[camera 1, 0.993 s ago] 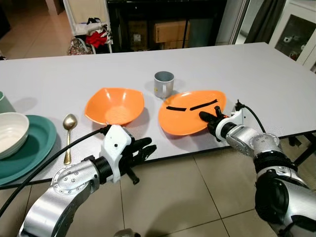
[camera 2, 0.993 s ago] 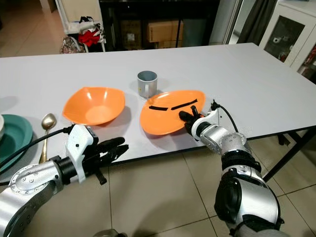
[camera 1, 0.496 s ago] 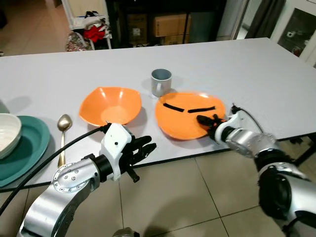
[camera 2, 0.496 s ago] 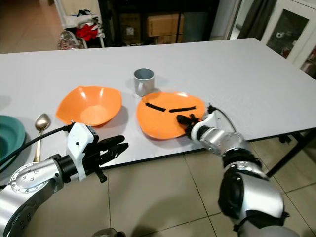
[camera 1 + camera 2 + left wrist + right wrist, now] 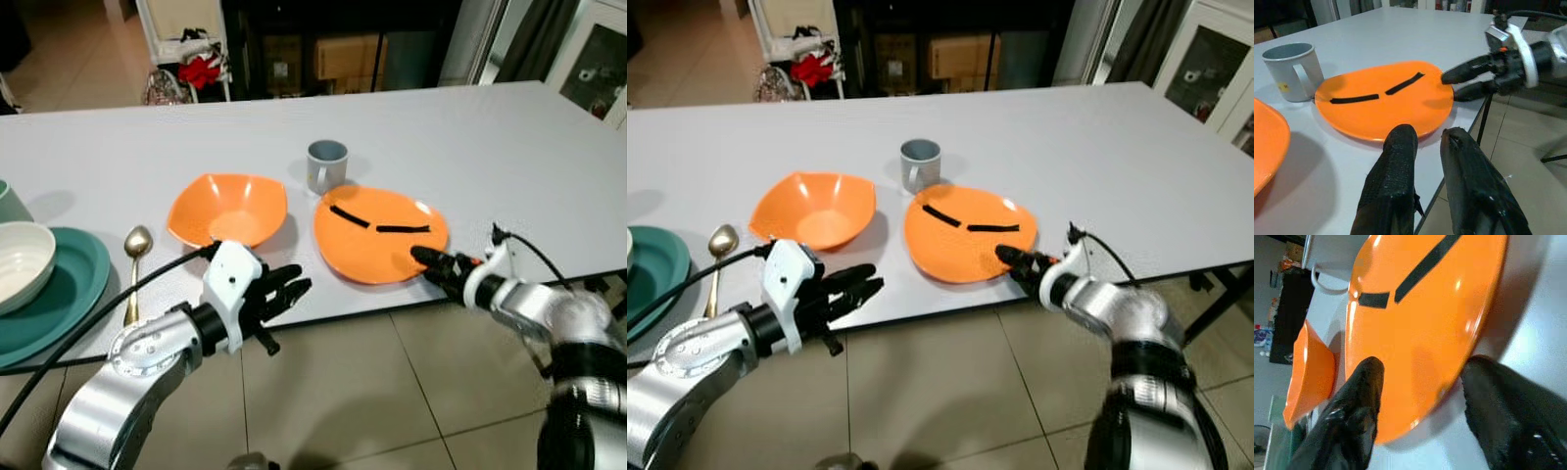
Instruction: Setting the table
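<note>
Right gripper (image 5: 431, 260) has slid back off the plate (image 5: 377, 235); the plate now lies flat, centre frame near the table (image 5: 490, 147) edge. Fingers spread, straddling its rim, likely just released. Left gripper (image 5: 289, 292), lower left, slightly parted, empty, off the edge. One orange bowl (image 5: 227, 209), one spoon (image 5: 136, 257), one mug (image 5: 326, 165) behind.

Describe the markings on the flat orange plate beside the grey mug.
Two black strips on the flat orange plate, clearest in the left wrist view.
</note>
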{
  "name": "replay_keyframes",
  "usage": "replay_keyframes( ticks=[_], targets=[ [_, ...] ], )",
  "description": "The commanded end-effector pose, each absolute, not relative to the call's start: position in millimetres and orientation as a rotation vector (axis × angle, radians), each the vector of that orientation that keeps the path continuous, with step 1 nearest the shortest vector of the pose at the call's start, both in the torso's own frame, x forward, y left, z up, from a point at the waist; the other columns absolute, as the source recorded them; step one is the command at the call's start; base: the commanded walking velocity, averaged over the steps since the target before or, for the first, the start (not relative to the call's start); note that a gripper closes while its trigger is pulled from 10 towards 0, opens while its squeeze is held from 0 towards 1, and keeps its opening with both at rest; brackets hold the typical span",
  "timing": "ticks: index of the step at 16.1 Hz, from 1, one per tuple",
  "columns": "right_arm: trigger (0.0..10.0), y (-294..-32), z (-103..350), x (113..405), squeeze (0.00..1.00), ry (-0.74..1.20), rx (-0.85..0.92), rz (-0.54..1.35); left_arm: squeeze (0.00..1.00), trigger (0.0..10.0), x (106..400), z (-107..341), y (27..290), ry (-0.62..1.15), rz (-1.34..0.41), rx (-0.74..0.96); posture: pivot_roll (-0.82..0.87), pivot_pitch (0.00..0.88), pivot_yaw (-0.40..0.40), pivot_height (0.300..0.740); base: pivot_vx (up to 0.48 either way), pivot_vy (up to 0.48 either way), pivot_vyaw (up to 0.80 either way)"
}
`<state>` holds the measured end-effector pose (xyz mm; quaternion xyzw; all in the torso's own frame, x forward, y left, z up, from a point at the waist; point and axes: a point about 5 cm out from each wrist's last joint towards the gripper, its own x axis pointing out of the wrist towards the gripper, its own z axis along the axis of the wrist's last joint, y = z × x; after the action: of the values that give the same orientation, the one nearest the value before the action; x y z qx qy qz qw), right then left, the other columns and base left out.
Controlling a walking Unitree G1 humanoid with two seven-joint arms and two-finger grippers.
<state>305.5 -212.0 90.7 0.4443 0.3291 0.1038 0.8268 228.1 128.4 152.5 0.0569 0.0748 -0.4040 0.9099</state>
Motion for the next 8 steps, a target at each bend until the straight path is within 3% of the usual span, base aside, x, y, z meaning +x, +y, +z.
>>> replay_keyframes(
  ticks=[1,4,8],
  targets=[
    [10.0,-214.4,98.1,296.9,1.0,0.693,0.915,0.209,0.0,10.0,230.2,151.0,127.4,0.155,-0.83,0.122,0.06,0.0,0.026,0.74,0.0,0.0,0.0],
    [10.0,-221.0,118.7,268.0,1.0,0.648,0.843,0.216,0.0,10.0,235.7,153.4,128.6,0.124,-0.746,0.11,0.06,0.0,0.019,0.74,0.0,0.0,0.0],
    [10.0,-215.7,165.1,239.0,1.0,0.429,0.337,0.176,0.0,10.0,246.0,169.0,147.1,0.019,-0.434,0.057,0.05,0.0,0.047,0.74,0.0,0.0,0.0]
  ],
)
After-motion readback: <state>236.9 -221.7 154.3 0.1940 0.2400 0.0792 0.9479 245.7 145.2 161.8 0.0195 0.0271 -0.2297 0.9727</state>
